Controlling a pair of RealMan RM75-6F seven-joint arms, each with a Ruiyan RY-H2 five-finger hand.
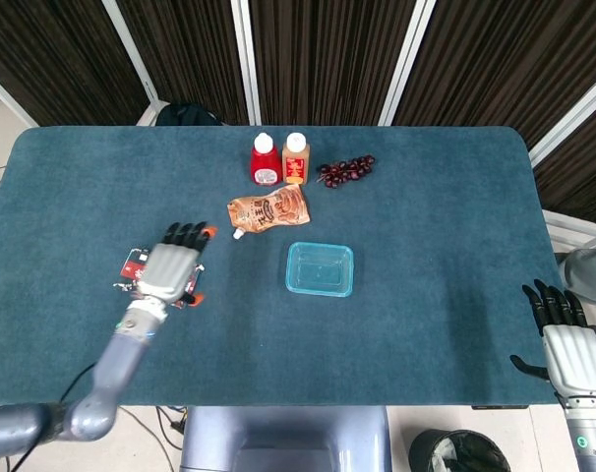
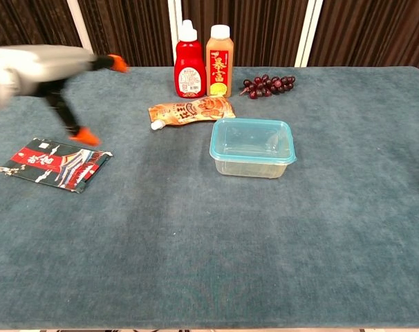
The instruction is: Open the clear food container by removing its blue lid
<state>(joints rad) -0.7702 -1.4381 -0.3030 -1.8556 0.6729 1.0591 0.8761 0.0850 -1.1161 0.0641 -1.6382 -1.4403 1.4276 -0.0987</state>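
Clear food container (image 1: 320,268) sits mid-table, blue lid (image 2: 252,140) on top, nothing touching it. Chest view shows the see-through walls under the lid rim; head view only gives the flat blue rectangle from above.

Just behind the container, toward the far edge: brown spout pouch (image 1: 268,210) lying flat. Further behind it, red sauce bottle (image 1: 265,160) and orange juice bottle (image 1: 295,158) upright and side by side, grapes (image 1: 344,169) beside the juice bottle.

My left hand (image 1: 170,269) is to the left of the container, apart from it, above the red-and-black packet (image 2: 52,162). Fingers spread, holding nothing. Head view has the hand covering most of the packet; chest view shows the packet nearly whole, with the hand blurred and raised above the cloth, orange fingertips (image 2: 117,63) visible.

My right hand (image 1: 571,354) shows in the head view only, well right of the container, off the table's near-right edge (image 1: 534,398), fingers apart, empty.

Bare blue cloth lies in front of the container and to its right, out to both table edges.
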